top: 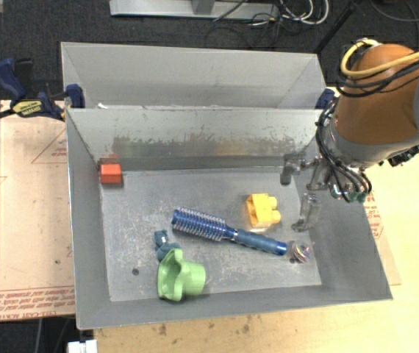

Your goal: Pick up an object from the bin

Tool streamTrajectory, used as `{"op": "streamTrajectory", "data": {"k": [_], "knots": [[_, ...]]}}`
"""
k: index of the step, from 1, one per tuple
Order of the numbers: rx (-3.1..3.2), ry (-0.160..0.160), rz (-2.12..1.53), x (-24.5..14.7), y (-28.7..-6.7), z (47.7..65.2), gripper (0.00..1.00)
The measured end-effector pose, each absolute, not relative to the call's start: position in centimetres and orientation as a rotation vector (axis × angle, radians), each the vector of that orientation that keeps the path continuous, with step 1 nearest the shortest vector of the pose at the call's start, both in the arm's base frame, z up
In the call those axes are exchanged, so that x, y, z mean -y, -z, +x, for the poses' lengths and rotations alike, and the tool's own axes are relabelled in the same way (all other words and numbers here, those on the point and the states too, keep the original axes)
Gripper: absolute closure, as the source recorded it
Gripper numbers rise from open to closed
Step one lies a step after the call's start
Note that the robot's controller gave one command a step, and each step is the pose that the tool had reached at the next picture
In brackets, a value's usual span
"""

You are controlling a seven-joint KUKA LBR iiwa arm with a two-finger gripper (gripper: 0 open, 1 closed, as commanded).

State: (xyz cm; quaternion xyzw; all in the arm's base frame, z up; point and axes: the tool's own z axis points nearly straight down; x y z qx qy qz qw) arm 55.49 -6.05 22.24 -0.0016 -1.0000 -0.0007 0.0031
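Camera view, looking down and somewhat sideways into a grey metal bin with sloped walls and a scuffed, scratched flat floor. Reaching in from the right, an arm under an orange cover, with the gripper hanging low over the right part of the floor, fingers apart and nothing between them. Just left of it, a yellow plastic piece, blocky, apart from the fingers. Below both, a blue hairbrush lying flat on the floor, long axis slanting from upper left to lower right: bristled head toward the middle of the bin, smooth handle pointing at the lower right corner and ending near the gripper. Just beyond the handle's end, a small round shiny thing, too small to name. Toward the lower left, a green plastic piece, and just beside its upper edge a small grey-blue bit. Well apart from all these, in the far left corner against the back wall, an orange block. Around the bin, dark carpeted floor, with a tangle of cables at the top.
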Motion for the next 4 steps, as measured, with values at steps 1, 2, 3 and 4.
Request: {"op": "streamTrajectory", "data": {"k": [1, 2, 3, 4], "knots": [[3.141, 0.008, -0.001, -5.0, -13.4, 60.3, 0.0], [3.132, 0.003, 0.085, -4.8, -6.7, 56.9, 0.0], [3.14, 0.001, 0.087, -4.8, -6.9, 57.1, 1.0], [3.14, 0.001, 0.26, -4.0, -22.5, 55.5, 1.0]]}}
